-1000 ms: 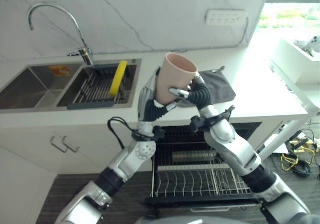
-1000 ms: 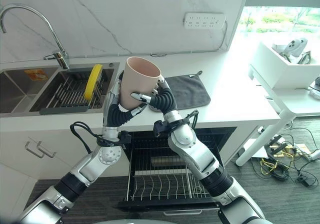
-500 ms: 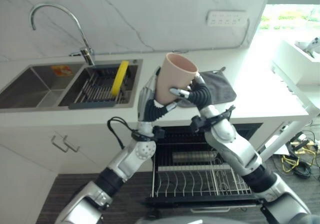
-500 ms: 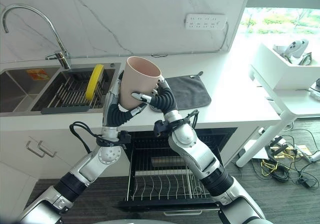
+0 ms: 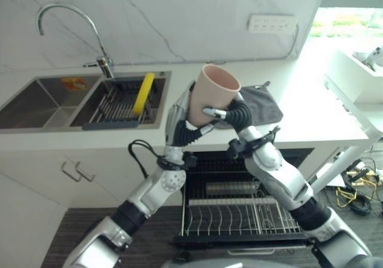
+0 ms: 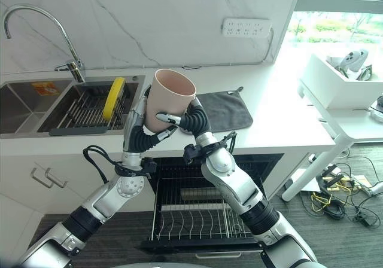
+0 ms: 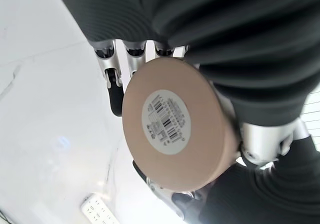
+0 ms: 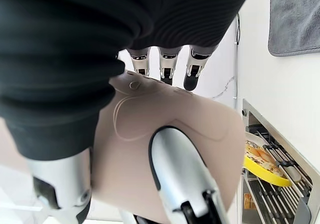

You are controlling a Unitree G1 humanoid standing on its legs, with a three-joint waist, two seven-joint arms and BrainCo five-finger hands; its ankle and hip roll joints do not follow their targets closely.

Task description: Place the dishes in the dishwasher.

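Pink cup (image 5: 212,94) held in the air above the near edge of the counter (image 5: 311,115), mouth up and tilted slightly to the right; clasped from both sides at once. Left robot hand (image 5: 178,117) on the cup's left and lower side, fingers curled round the wall; right robot hand (image 5: 230,110) on its right side, fingers spread and thumb across the body. Cup's round base with a white label facing the left wrist camera (image 7: 172,124), fingers (image 7: 114,84) of that hand lying along the wall. In the right wrist view, thumb (image 8: 182,176) pressed across the cup wall, fingertips past the far side.

Grey cloth (image 5: 260,102) flat on the counter, just right of and behind the cup; yellow plate (image 5: 142,93) standing on edge in the sink rack (image 5: 114,107), well left of the cup. Dishwasher rack (image 5: 239,214) pulled out below the counter, beneath both hands.
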